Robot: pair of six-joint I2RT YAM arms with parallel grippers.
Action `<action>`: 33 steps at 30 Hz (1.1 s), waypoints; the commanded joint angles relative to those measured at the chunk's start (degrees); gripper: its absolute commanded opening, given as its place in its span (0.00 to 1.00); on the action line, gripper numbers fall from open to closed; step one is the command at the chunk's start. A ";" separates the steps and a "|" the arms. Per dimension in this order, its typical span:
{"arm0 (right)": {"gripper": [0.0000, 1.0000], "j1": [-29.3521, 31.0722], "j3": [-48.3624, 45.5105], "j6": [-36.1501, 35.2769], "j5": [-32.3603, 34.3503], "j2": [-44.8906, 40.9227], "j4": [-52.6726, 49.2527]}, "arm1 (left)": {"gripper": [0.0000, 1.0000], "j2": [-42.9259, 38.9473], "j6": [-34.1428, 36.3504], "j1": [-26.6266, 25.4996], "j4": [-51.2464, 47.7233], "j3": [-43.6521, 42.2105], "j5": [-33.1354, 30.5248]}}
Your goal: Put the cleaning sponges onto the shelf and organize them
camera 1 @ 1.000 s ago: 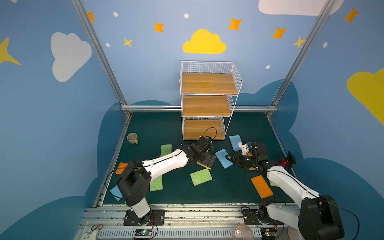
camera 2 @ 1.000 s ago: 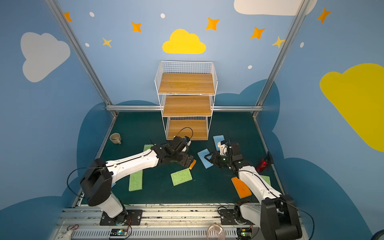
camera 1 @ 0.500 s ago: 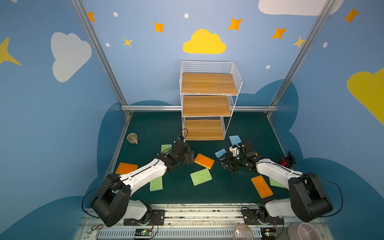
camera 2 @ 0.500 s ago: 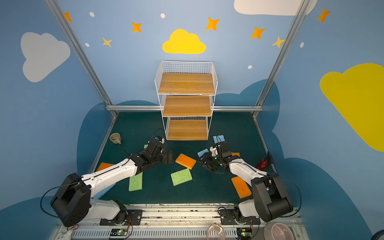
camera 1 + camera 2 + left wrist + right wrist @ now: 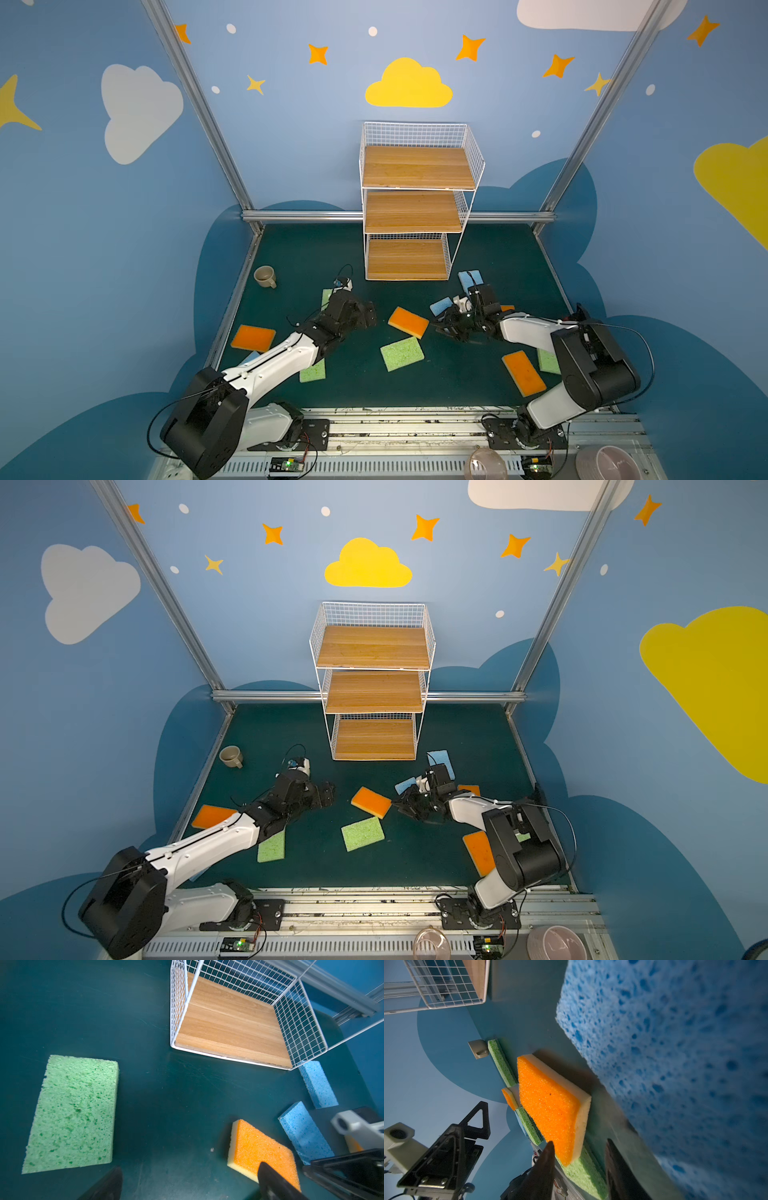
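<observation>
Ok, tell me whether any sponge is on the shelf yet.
No, the shelf holds nothing on any of its three levels.

White arms (image 5: 282,361), black joints (image 5: 594,370)

Tally, both top views:
- 4 orange sponges (image 5: 408,322), one half hidden
- 4 green sponges (image 5: 402,353), two partly covered
- 3 blue sponges (image 5: 469,278), one showing only a sliver
- 1 shelf (image 5: 415,212) with three boards
- 1 mug (image 5: 264,276)
- 1 pink bowl (image 5: 604,461)
</observation>
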 commanded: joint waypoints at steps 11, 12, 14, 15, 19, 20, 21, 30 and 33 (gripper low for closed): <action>0.22 2.47 2.87 3.32 -0.99 6.98 8.52 | 1.00 -1.92 -1.27 0.76 3.45 -2.11 1.11; 0.17 2.63 2.83 3.41 -1.06 7.31 8.94 | 1.00 -1.88 -1.27 0.82 3.44 -2.18 1.06; 0.10 2.71 2.61 3.38 -0.83 7.44 9.27 | 1.00 -2.27 -1.47 0.82 3.61 -2.44 0.93; 0.05 2.88 2.40 3.30 -0.54 7.18 9.19 | 1.00 -2.39 -1.58 0.82 3.71 -2.61 0.87; 0.00 3.48 1.76 3.72 0.89 5.67 8.91 | 1.00 -2.55 -1.92 0.79 3.62 -2.83 0.64; 0.00 3.73 1.53 4.07 1.28 5.25 9.31 | 1.00 -2.63 -2.00 0.87 3.62 -2.91 0.50; 0.00 4.11 1.34 4.79 1.69 4.68 9.71 | 1.00 -2.66 -2.20 0.83 3.56 -3.00 0.40; 0.00 8.58 0.59 15.17 14.14 -1.77 15.78 | 1.00 -6.06 -2.37 2.00 0.50 -2.31 -2.01; 0.00 10.42 -0.80 19.73 21.81 -3.82 18.63 | 1.00 -8.74 -2.09 2.82 -1.86 -1.84 -2.60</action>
